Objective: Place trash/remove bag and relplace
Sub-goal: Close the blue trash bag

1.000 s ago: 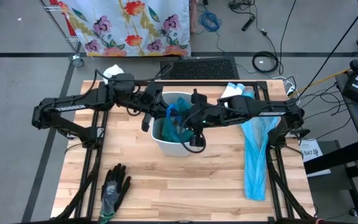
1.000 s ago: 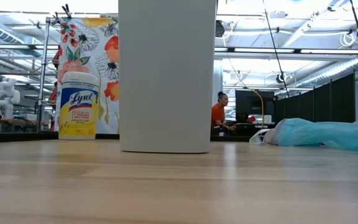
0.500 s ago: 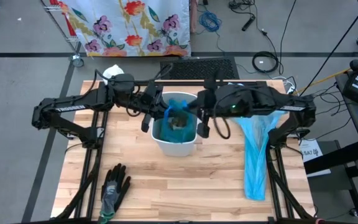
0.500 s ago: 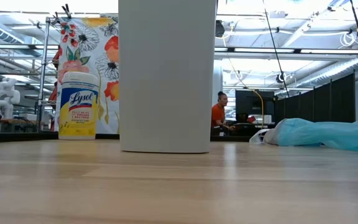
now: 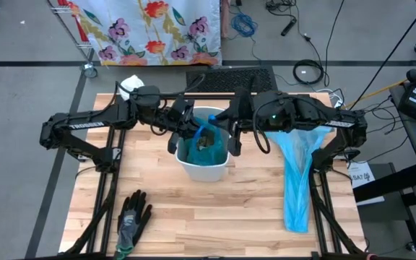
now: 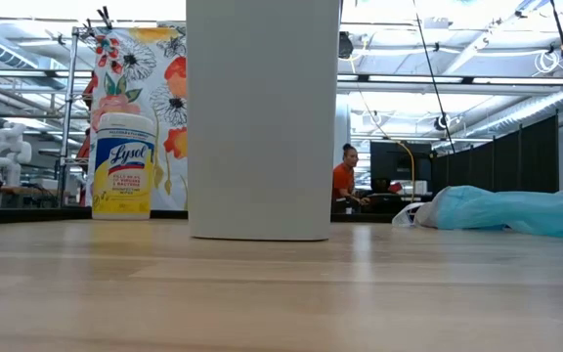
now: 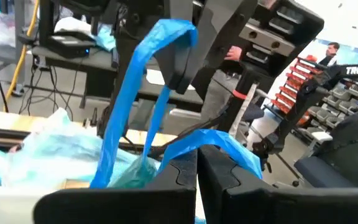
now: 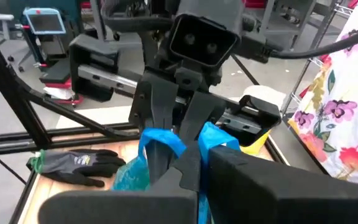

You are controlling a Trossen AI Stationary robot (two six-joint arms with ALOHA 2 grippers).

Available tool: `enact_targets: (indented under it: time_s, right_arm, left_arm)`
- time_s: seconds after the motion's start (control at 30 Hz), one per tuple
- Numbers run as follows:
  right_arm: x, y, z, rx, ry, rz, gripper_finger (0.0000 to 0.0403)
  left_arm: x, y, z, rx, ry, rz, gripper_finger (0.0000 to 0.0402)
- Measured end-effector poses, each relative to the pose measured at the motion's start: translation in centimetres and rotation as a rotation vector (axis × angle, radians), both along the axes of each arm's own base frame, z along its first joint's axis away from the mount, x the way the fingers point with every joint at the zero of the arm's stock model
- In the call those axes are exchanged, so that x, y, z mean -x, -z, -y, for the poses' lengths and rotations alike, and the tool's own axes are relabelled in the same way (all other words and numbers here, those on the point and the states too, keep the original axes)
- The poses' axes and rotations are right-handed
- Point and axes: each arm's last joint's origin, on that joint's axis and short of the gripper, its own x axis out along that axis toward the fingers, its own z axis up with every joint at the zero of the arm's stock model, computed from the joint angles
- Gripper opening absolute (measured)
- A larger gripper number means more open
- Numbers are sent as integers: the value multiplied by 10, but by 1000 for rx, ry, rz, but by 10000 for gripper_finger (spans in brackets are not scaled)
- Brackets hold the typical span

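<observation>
While the blue liner [image 5: 204, 141] sits in the white bin [image 5: 206, 167], its handles are gripped.
Left gripper [image 5: 187, 131] and right gripper [image 5: 226, 133], frame centre, are clenched on opposite liner loops, presumably for tying or lifting out.

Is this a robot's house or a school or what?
Probably a robot lab or workshop. The wooden table stands on a bare grey floor with loose cables; behind it are metal frames, a small white robot and a person at a screen.

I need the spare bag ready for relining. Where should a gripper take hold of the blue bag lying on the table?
Grip the blue bag at its narrow, gathered middle, coming straight down from above. It lies flat and stretched out beside the bin, so a pinch across its width suits.
</observation>
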Motion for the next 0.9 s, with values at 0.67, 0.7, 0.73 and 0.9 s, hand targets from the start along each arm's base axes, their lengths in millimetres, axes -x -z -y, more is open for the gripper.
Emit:
enact_targets:
  time_s: [0.67, 0.7, 0.73, 0.9]
  right_arm:
    - [-13, 5, -11, -127, -66, 33, 11]
    - [-14, 5, -11, -127, -67, 36, 18]
    - [-15, 5, -11, -129, -66, 40, 27]
    - [-16, 7, -13, -162, -109, 23, 78]
  left_arm:
    - [-12, -4, -10, -20, -148, 109, 4]
    - [-12, -4, -11, -21, -151, 118, 4]
    - [-12, -6, -11, -21, -152, 132, 4]
    - [-11, -14, -12, -36, -154, 221, 4]
